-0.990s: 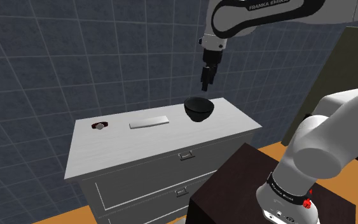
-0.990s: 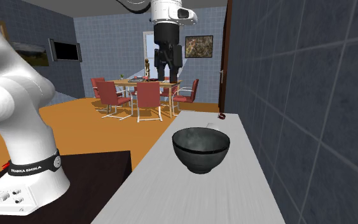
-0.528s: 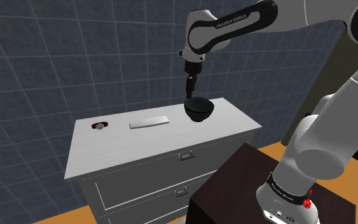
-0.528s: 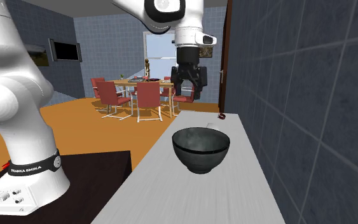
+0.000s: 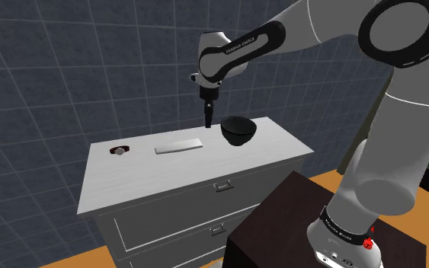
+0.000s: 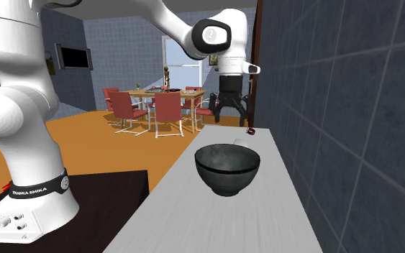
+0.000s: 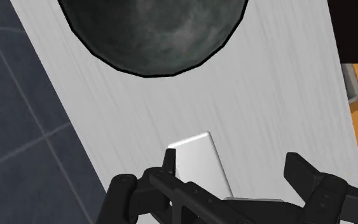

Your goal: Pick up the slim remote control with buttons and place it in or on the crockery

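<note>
The slim remote is drawn as a plain pale slab and lies flat on the white dresser top, to the shoulder view's left of a dark bowl. My gripper hangs in the air between remote and bowl, pointing down, well above the top. From the second exterior view the gripper is open beyond the bowl, fingers spread and empty. In the wrist view one end of the remote shows just inside one fingertip, and the bowl lies further ahead of the gripper.
A small red-strapped watch lies near the dresser's far left end. A tiled wall rises right behind the dresser. The dark stand sits in front of its drawers. Red chairs round a dining table stand far off.
The arm has swung to the shoulder view's left, from above the bowl to the gap between bowl and remote, and has come lower. The fingers stayed open.
</note>
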Robot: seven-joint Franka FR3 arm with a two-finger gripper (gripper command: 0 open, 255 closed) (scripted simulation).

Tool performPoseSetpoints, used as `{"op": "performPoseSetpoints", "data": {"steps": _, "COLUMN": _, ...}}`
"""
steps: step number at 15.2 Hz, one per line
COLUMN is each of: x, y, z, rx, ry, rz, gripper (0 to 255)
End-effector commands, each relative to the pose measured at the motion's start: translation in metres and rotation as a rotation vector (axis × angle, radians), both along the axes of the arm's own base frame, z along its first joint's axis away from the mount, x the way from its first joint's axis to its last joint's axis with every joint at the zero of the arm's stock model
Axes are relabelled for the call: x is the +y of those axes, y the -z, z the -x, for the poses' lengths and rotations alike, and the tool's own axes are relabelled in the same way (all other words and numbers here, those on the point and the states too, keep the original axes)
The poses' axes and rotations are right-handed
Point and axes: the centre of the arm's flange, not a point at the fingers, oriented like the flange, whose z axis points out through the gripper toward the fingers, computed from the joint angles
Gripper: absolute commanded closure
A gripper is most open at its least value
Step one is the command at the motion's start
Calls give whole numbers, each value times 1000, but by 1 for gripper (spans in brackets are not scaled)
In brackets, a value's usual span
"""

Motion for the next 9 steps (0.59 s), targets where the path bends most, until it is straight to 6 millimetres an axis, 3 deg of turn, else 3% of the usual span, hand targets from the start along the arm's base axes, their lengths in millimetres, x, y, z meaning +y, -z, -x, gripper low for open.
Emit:
{"op": "performPoseSetpoints", "data": {"steps": 1, "x": 17, "y": 16, "z": -17, "rx": -2, "ry": -66, "rz": 0, "gripper": 0}}
{"op": "performPoseSetpoints", "data": {"steps": 9, "x": 83, "y": 78, "z": -71, "rx": -6, "ry": -319, "rz": 1, "gripper": 0}}
